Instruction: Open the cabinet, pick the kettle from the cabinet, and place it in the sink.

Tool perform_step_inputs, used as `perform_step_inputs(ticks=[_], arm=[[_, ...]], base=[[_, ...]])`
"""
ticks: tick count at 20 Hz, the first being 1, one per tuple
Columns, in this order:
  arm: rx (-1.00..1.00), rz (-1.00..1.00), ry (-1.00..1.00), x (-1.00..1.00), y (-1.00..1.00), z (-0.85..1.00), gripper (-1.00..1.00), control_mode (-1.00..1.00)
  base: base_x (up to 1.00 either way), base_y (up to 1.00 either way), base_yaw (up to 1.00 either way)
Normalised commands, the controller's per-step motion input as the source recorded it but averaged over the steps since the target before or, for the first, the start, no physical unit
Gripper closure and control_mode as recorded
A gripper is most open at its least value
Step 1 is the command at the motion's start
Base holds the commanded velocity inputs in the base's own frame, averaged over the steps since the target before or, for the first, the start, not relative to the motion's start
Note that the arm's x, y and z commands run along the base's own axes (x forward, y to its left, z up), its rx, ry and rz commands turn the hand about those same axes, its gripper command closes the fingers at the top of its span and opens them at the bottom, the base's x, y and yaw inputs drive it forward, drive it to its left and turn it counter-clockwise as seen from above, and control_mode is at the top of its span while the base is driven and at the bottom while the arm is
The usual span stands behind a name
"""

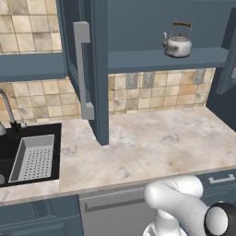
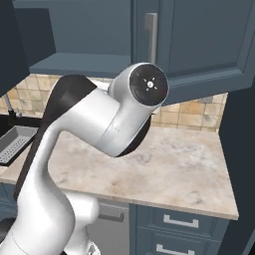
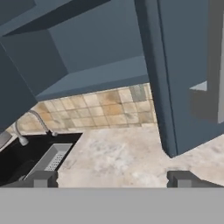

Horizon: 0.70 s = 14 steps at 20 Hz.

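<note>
Gleaming on the open cabinet [image 1: 138,60] shelf, the squat silver kettle [image 1: 177,44]; end effector [image 3: 113,179] fingers apart.

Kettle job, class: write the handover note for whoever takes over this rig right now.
Gripper: open, holding nothing, above the counter.
Cabinet: doors swung open.
Kettle: upright on the cabinet shelf, untouched.
Sink: at the left, with a perforated grey tray inside.
Done: cabinet opened.
Left: reach the kettle, grasp it, carry it to the sink, release.

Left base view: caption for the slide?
Cabinet door open, kettle upright on its shelf, sink at left.
</note>
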Motion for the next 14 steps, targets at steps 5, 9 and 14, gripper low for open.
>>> perform_step_inputs(ticks=[5, 9, 14], arm=[[0.0, -0.17, 0.02, 0.04, 0.58, -0.01, -1.0, -1.0], [0.02, -0.18, 0.04, 0.13, 0.51, -0.01, -1.0, -1.0], [0.07, -0.16, 0.02, 0.3, 0.39, -0.06, -1.0, -1.0]], base=[[0.0, 0.0, 0.0], [0.0, 0.0, 0.0], [0.0, 0.0, 0.0]])
